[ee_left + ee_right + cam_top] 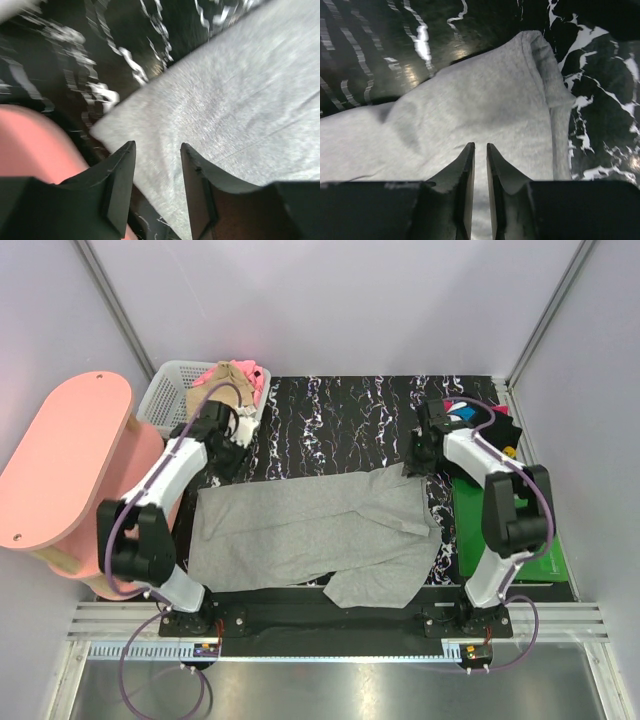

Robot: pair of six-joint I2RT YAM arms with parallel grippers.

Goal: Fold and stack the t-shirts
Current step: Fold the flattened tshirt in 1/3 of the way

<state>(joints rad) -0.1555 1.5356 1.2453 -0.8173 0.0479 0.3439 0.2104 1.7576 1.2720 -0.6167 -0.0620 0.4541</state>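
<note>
Grey tee: a large plain light-grey cloth t-shirt is spread out across the near half of the black, white-veined marble-look desk. One flap reaches close to the near edge.
Green board: a flat green board is laid at the desk's right side, just beside the grey tee.
Left end effector: it's held over the grey tee's far-left corner, fingers kept clearly apart and nothing gripped (blurry view tbh).
Right end effector: it's set at the grey tee's far-right corner and closed down to a thin slit. Whether cloth is pinched can't be told.
Black tee: a black t-shirt with pink-blue-white print is bunched at the far right.
Basket: a white plastic lattice basket is seen far left, with a bright pink tee and a tan tee heaped inside.
</note>
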